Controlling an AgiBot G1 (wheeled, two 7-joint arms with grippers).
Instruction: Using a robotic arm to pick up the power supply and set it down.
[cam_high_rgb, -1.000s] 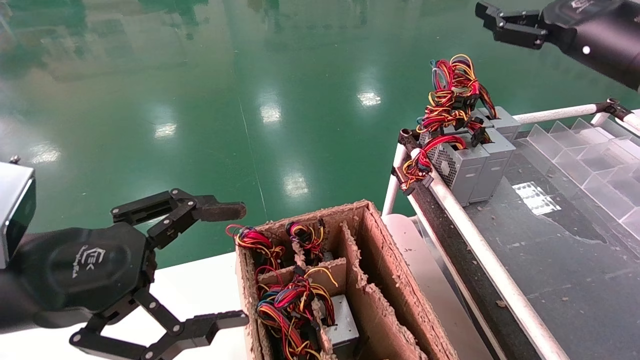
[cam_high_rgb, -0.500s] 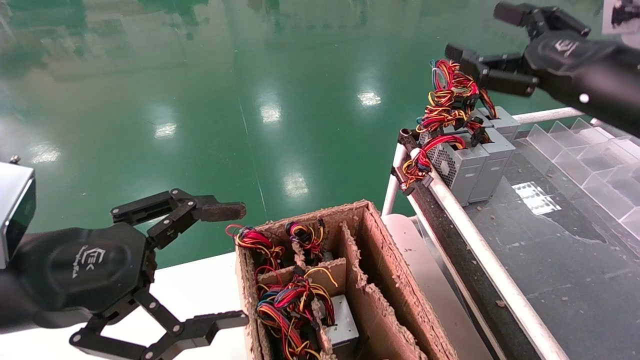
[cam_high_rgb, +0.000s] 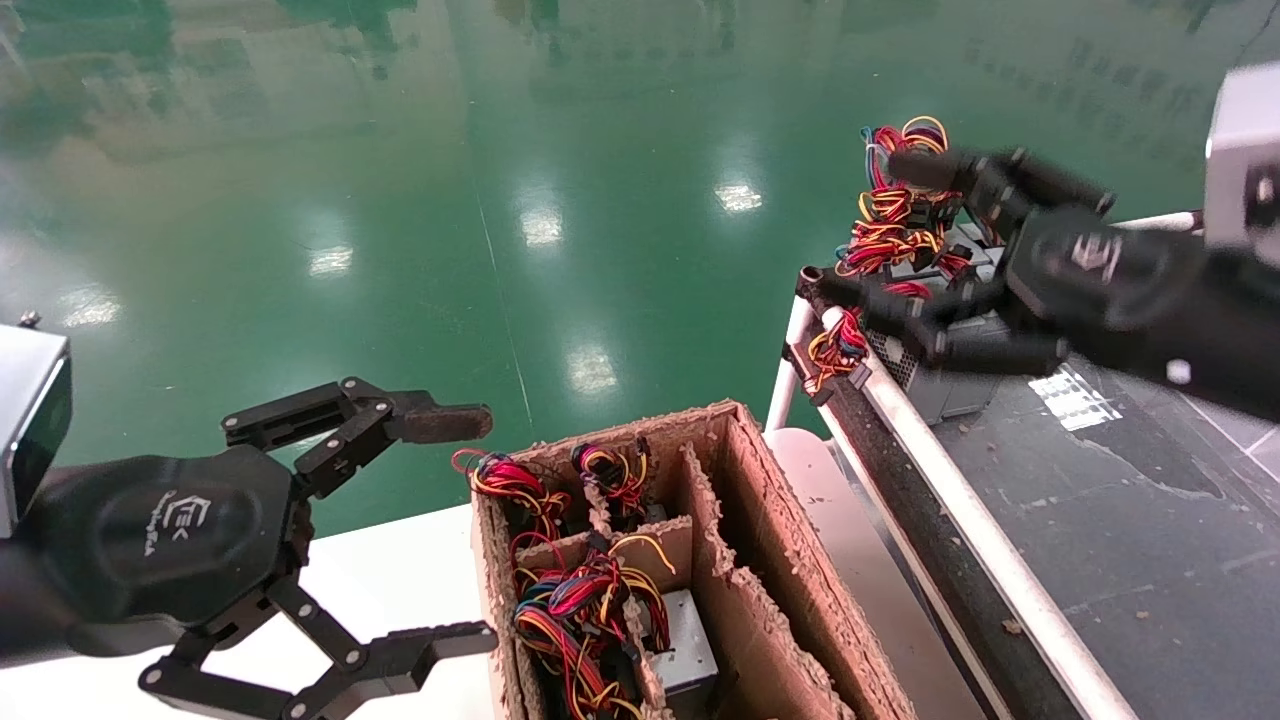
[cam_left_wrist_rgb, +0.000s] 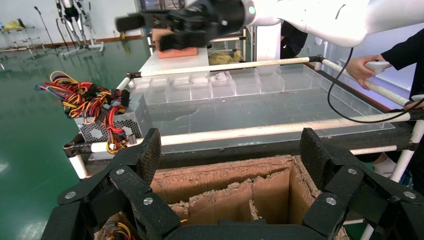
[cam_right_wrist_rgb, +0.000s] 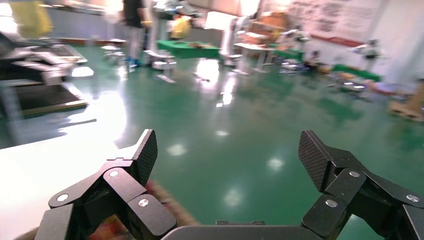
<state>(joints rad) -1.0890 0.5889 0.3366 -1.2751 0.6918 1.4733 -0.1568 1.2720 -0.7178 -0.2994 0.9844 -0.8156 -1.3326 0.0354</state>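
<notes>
Right hand (cam_high_rgb: 880, 235) spread wide over the power supply (cam_high_rgb: 925, 350) on the desk (cam_high_rgb: 1120, 500); that wire bundle (cam_high_rgb: 895, 215) could snag a finger. Left hand (cam_high_rgb: 470, 530) open, idle.

Your right gripper (cam_high_rgb: 885, 250) is up high and far out on the right side, fingers spread wide, wrist reaching forward. Your left gripper (cam_high_rgb: 470, 530) just sits high on the left, parked, fingers wide apart too.
</notes>
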